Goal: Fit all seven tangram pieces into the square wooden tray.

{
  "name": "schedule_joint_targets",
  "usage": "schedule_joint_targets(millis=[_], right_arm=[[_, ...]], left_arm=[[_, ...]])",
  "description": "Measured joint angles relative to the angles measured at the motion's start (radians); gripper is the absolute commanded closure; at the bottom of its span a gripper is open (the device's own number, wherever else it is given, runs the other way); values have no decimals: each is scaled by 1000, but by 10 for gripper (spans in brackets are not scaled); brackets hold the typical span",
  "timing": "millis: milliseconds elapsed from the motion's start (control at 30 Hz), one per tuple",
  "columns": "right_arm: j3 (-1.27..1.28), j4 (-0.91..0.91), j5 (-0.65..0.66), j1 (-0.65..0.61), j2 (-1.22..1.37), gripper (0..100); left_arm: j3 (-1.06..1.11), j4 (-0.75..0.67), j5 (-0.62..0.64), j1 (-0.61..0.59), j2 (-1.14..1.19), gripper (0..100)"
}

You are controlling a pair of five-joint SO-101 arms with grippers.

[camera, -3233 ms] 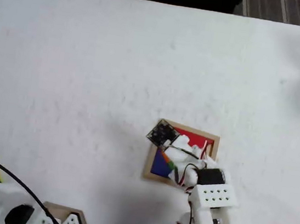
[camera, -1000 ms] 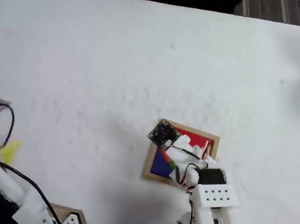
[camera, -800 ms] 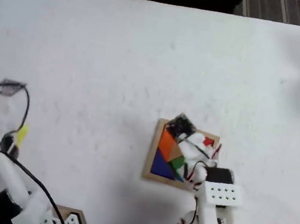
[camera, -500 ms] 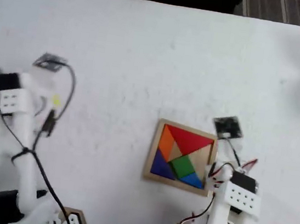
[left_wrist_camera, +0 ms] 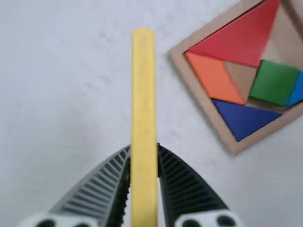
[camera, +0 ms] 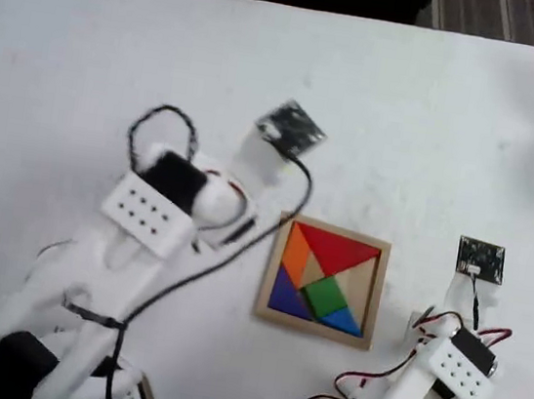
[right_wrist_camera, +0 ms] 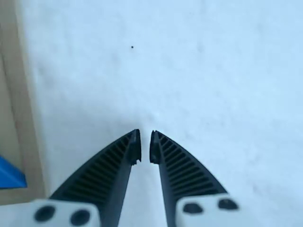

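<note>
White table (camera: 120,42): the cloth-covered surface on which everything rests.

My left arm (camera: 148,208): lies to the left of the tray, with its wrist near the tray's far left corner.

My right arm (camera: 447,366): stands to the right of the tray, apart from it.

Tray (camera: 269,269): a square wooden frame lying flat on the table between my two arms. Five pieces lie inside it, and bare wood shows along its right side and in a small patch at its middle.

Red triangle (camera: 337,250): fills the tray's far side.

Yellow piece (left_wrist_camera: 143,94): stands on edge, clamped between the jaws of my left pincer (left_wrist_camera: 143,150), which are closed firmly against its two faces. It hangs over the cloth just left of the tray, outside the rim.

Orange piece (camera: 296,255): lies along the tray's left side.

Blue triangle (camera: 286,294): sits in the tray's near left corner.

Green square (camera: 325,294): lies near the tray's middle.

Light blue piece (camera: 342,319): lies against the tray's near side, beside the green square.

My right pincer (right_wrist_camera: 145,147): hangs over the cloth just right of the tray's rim. Its jaws are drawn almost together with only a thin slit between them, and they hold nothing.
</note>
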Motion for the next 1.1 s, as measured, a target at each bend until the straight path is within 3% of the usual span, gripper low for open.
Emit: schedule_joint_targets(millis=[167, 300, 567, 700, 867, 1100], right_arm=[[0, 0, 0, 0, 0, 951], [0, 0, 0, 0, 0, 951], [0, 0, 0, 0, 0, 951], [0, 0, 0, 0, 0, 950], [0, 0, 0, 0, 0, 950], [0, 0, 0, 0, 0, 950]], left_arm=[[0, -146, 121, 115, 100, 977], [-46, -262, 149, 184, 299, 977], [-252, -279, 155, 285, 603, 974], [-302, -281, 166, 344, 680, 878], [-338, -281, 284, 338, 767, 703], [-339, -273, 334, 296, 775, 679]])
